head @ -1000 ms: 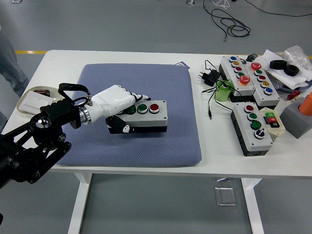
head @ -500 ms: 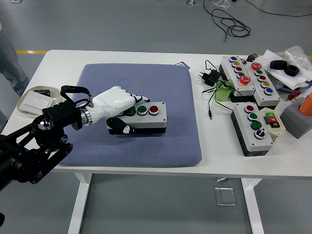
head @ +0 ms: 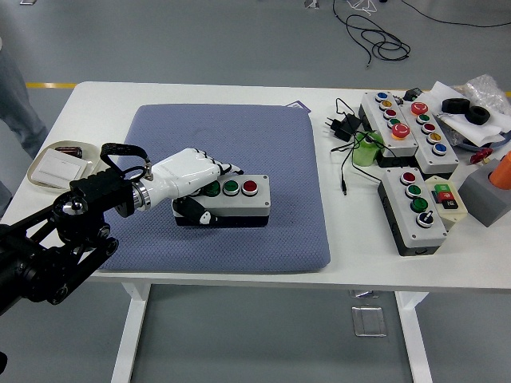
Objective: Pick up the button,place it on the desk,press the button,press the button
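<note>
The button box [head: 237, 199], a grey-topped case with a black base, is seen lying on the blue mat [head: 239, 144], around the mat's middle. Two green buttons and one red button are set in a row on its top; the leftmost green one is partly covered by white fingers. The box's left end is hidden behind the left hand [head: 188, 180], which is closed around it, the fingers laid over the top and the thumb pressed against the near side. Whether the box rests fully on the mat or is slightly raised cannot be told. The black left arm is cut off at the picture's lower left corner.

On the white table [head: 200, 92], a shallow tray [head: 49, 165] is partly hidden behind the arm at the left edge. To the right of the mat, other button boxes [head: 411, 207] are grouped with a black cable [head: 345, 128]; items at the far right are cut off.
</note>
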Robot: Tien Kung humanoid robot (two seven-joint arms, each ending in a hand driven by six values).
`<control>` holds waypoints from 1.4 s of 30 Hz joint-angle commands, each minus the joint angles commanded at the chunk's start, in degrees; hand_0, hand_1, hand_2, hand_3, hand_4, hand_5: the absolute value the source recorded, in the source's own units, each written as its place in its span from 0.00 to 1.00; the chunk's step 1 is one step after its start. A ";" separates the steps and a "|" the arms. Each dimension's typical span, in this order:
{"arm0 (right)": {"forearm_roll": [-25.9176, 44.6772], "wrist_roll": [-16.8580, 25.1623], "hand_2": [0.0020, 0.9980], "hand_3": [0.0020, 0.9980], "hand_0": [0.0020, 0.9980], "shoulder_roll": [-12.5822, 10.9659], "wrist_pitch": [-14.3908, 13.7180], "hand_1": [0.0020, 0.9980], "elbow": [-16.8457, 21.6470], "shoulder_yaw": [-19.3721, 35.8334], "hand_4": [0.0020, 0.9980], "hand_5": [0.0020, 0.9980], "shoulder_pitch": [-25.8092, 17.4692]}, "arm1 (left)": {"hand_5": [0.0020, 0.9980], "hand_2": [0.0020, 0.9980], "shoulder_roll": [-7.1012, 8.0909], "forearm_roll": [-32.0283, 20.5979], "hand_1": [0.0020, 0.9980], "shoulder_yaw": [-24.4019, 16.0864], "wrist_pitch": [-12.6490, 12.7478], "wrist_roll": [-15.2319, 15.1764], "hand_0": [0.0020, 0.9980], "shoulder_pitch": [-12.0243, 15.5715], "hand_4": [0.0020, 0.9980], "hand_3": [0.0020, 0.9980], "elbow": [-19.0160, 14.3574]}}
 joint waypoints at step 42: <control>0.78 0.07 0.62 0.56 0.63 -0.02 -0.11 0.50 0.00 -0.46 0.30 0.23 -0.32 | 0.68 1.00 1.91 -6.30 1.00 -11.34 -9.72 5.15 1.00 5.55 1.00 1.00 -11.44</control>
